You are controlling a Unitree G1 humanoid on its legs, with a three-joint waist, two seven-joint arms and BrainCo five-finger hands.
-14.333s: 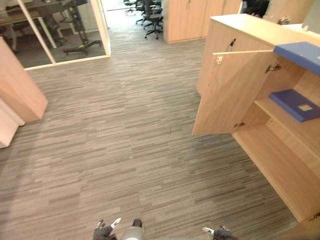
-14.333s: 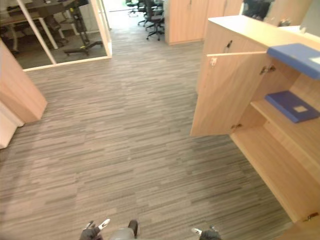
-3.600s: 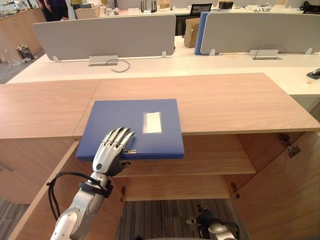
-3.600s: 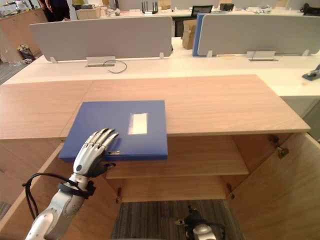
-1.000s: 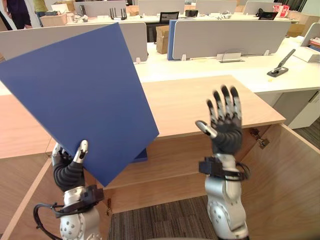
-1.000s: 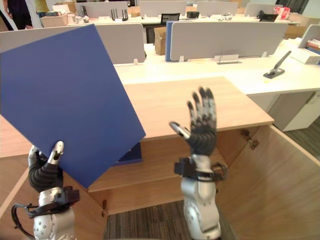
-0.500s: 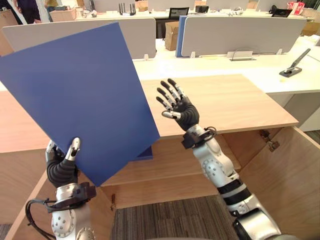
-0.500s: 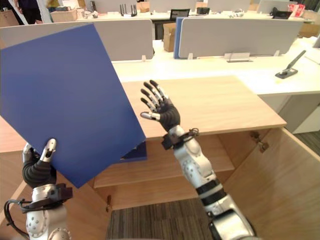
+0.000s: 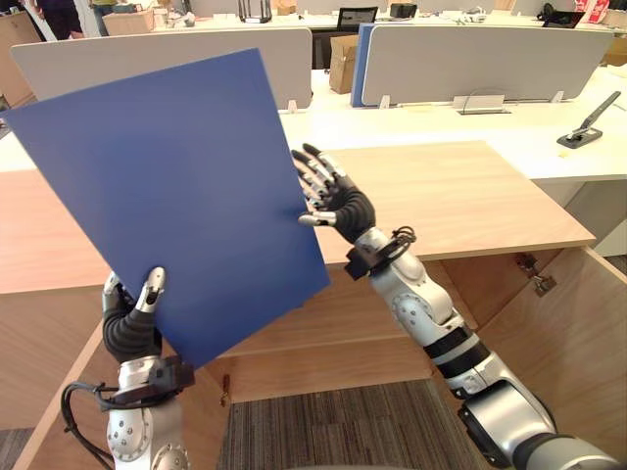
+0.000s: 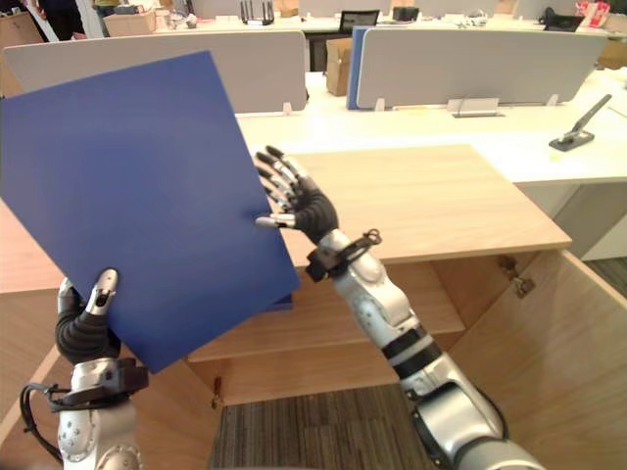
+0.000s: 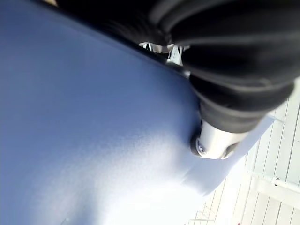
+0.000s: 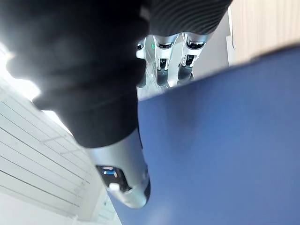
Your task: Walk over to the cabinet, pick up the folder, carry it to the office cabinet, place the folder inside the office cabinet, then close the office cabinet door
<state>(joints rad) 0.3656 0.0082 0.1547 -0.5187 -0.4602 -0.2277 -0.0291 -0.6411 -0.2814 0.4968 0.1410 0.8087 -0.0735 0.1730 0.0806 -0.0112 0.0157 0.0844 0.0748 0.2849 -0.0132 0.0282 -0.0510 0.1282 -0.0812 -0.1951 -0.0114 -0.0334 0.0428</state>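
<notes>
The cabinet point(image 9: 470, 196) spans the view, its wooden top running from 9 to 3 o'clock and its open inside below, with one door point(image 9: 568, 333) swung out at 4 o'clock. In front of it the blue folder point(image 9: 167, 196) is held up off the top, face toward the camera. It stands on one corner, which points down toward 6 o'clock. Its right edge leans from about 11 to 5 o'clock. Which side is the longer one cannot be told from this angle.

The coming move turns on that right edge. The right hand point(image 9: 338, 201) sits just beside it, at the folder's 3 o'clock. Its fingers are spread and straight, and its palm is turned toward the sheet. In the right wrist view the fingers lie past the folder's edge and the thumb is on the near side, so the edge sits in the gap between them. Whether any tip touches the cover is not clear.

The left hand point(image 9: 132, 323) is clamped on the folder near its lowest corner, at the folder's 7 o'clock. Its thumb is pressed on the front face. It carries the load alone, so a second hold from the right hand looks like the likely next step.
</notes>
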